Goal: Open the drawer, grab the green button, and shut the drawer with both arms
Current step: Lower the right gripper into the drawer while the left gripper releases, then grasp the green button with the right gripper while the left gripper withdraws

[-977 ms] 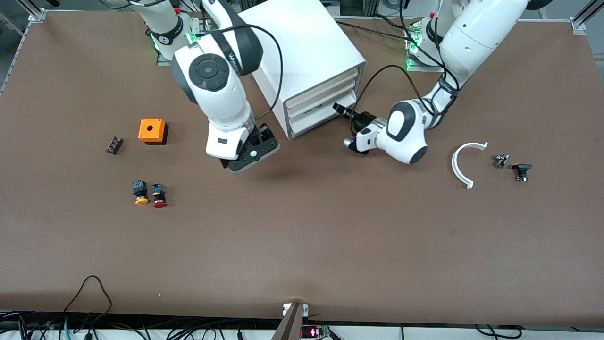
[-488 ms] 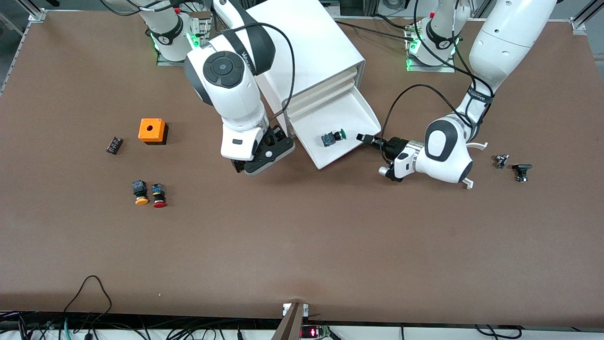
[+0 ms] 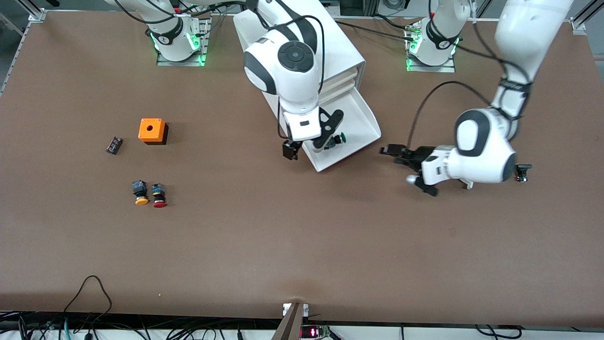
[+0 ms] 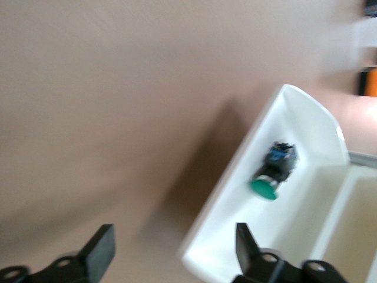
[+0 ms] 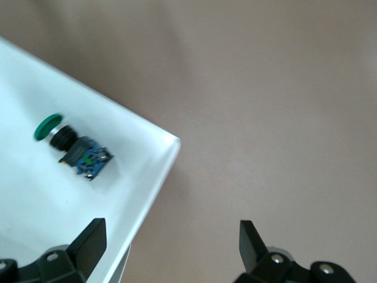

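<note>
The drawer, the bottom one of the white cabinet, stands pulled out. The green-capped button lies on its side in it. My right gripper is open over the drawer's front corner at the right arm's end, beside the button. My right wrist view shows the button on the white tray and my right gripper astride the tray's corner. My left gripper is open and empty over the table, just off the drawer's other front corner. My left wrist view shows my left gripper, the tray and the button.
An orange box, a small black part, a yellow-capped button and a red-capped button lie toward the right arm's end. A small black part lies by the left arm, which hides most of a white curved piece.
The drawer went from shut to pulled out. My left gripper has let go of it and backed off. My right gripper has swung from beside the cabinet to over the drawer.
</note>
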